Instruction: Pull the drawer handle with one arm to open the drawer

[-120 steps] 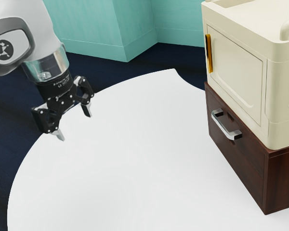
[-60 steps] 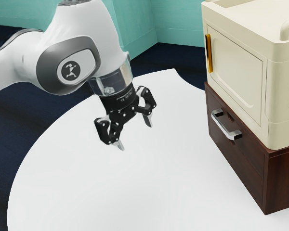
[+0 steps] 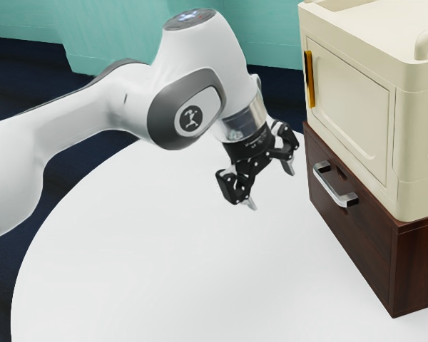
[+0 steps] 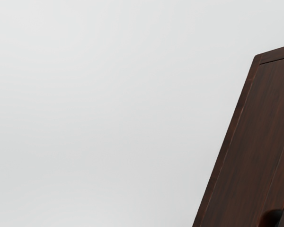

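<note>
"Well, where is your gripper (image 3: 271, 187) hovering?"

"It's hanging above the white table (image 3: 150, 271), on the near side of the drawer front (image 3: 357, 231). My fingers are standing apart, gripping nothing."

"And the handle (image 3: 329, 189)?"

"That silver bar is slanting along the dark brown front, well in from the table's curved outer edge. The drawer is sitting closed, near the table's pointed far corner, and a cream cabinet (image 3: 414, 142) is resting on top."

"What are you worrying about?"

"Misalignment, mostly. My fingertips are pointing downward rather than straight at the bar, so without a turn I'm risking one finger hitting the metal or wood instead of straddling the bar. Reaching too high, I'm risking my knuckles knocking the cream cabinet. With a shallow hold, I'm risking a slip; pulling crookedly, I'm risking a jammed drawer or dragging the whole unit."
</note>
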{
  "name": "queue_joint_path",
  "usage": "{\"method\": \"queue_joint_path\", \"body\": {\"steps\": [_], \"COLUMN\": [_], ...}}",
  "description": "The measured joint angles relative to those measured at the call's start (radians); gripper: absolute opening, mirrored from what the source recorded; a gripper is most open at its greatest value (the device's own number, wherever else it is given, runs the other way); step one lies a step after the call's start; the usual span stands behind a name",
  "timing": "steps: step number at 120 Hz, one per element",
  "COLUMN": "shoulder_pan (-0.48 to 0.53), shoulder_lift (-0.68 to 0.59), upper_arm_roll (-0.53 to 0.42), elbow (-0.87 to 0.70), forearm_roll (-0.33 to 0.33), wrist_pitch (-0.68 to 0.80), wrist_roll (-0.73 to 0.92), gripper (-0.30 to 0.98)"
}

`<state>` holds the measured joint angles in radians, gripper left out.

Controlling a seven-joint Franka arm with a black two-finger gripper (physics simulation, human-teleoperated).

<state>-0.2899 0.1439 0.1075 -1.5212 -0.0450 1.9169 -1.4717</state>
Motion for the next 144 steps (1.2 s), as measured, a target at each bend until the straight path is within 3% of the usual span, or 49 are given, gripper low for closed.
{"method": "queue_joint_path", "body": {"steps": [58, 144], "shoulder_pan": [0.000, -0.008], "shoulder_lift": [0.116, 0.117], "upper_arm_roll": [-0.019, -0.026], "elbow": [0.050, 0.003], "forearm_roll": [-0.026, -0.089], "wrist_pitch": [0.127, 0.245], "wrist_roll": [0.043, 0.120], "gripper": [0.69, 0.69]}}
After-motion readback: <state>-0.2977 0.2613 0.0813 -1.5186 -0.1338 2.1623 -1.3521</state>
